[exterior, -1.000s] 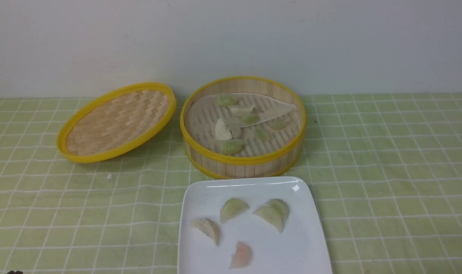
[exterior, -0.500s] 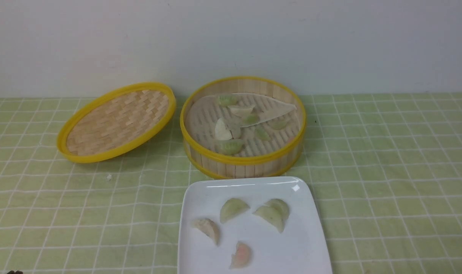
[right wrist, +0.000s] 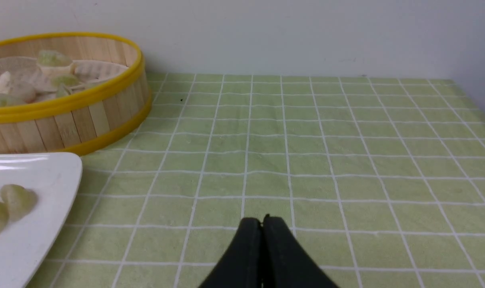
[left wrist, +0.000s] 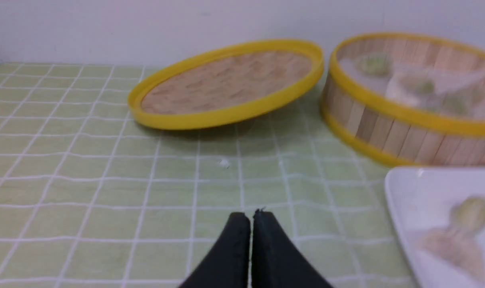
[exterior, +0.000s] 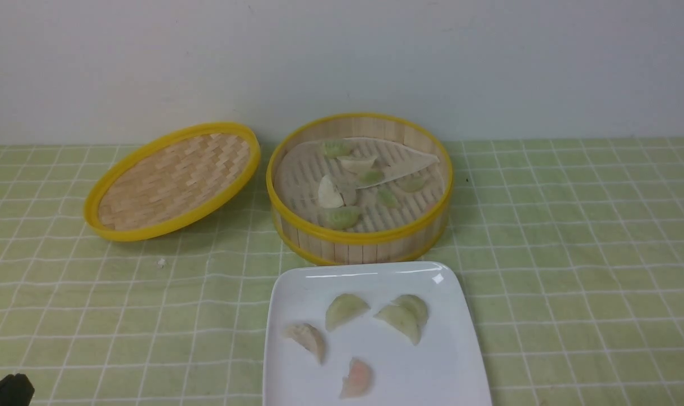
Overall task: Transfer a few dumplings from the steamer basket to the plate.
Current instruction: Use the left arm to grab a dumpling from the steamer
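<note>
The basket [exterior: 357, 238] stands at the middle of the bench [exterior: 573, 254], toward its far edge. The plate [exterior: 437, 366] lies just in front of it at the near edge; whether the two touch cannot be determined. Several dumplings [exterior: 342, 217] rest on the paper liner [exterior: 302, 175] inside the basket, and about five more lie on the plate. The dumpling nearest the basket's front wall lies with its long axis roughly parallel to the near edge of the bench. The white one behind it runs more nearly front to back. The left pincer [left wrist: 251, 218] is by the near left corner of the bench, so the basket lies ahead of it and to its right. A tilted lid [exterior: 172, 180] lies just beside the basket on the left. The right pincer [right wrist: 262, 222] is outside the front view; its wrist view places the basket ahead and to its left, with bare cloth between. Neither arm is clearly nearer, though the left approach passes close to the lid. Both pincers are clenched, jaw tips pressed together, and they hold and touch nothing. Whichever arm reaches in must spread its jaws before descending over a dumpling, ideally across its short axis.
</note>
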